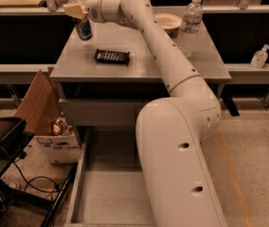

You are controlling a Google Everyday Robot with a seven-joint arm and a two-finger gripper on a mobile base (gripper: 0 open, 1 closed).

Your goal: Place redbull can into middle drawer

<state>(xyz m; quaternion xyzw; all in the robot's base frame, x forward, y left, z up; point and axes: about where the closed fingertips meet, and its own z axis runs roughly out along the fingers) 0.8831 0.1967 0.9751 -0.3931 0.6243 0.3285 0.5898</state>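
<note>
Gripping the slim blue-and-silver redbull can (83, 29) by its upper end, my gripper (77, 10) hangs over the far left corner of the grey metal cabinet (139, 67). The jaws are closed about as narrow as the can is wide, and their tan pads cover its top. The can leans slightly off vertical beneath them. Whether its base touches the cabinet top I cannot tell.

My white jointed arm (172, 141) rises in front of the cabinet's right half and stretches diagonally across its top to that far left corner.

On the cabinet top, near its left front, a flat black rectangular packet (112, 56) lies apart from the can. At the cabinet's far right stands a clear plastic water bottle (190, 25), with a shallow pale bowl (168, 21) just beside it toward the cabinet's middle.

Under the cabinet top a plain grey drawer front (96, 111) sits closed. Lower, the middle drawer (106, 200), a wide grey metal tray with low side walls, is pulled out from the cabinet's front. Its floor is partly hidden by my arm.

Against the cabinet's left side stands an open cardboard box (54, 143) with its flap raised.
</note>
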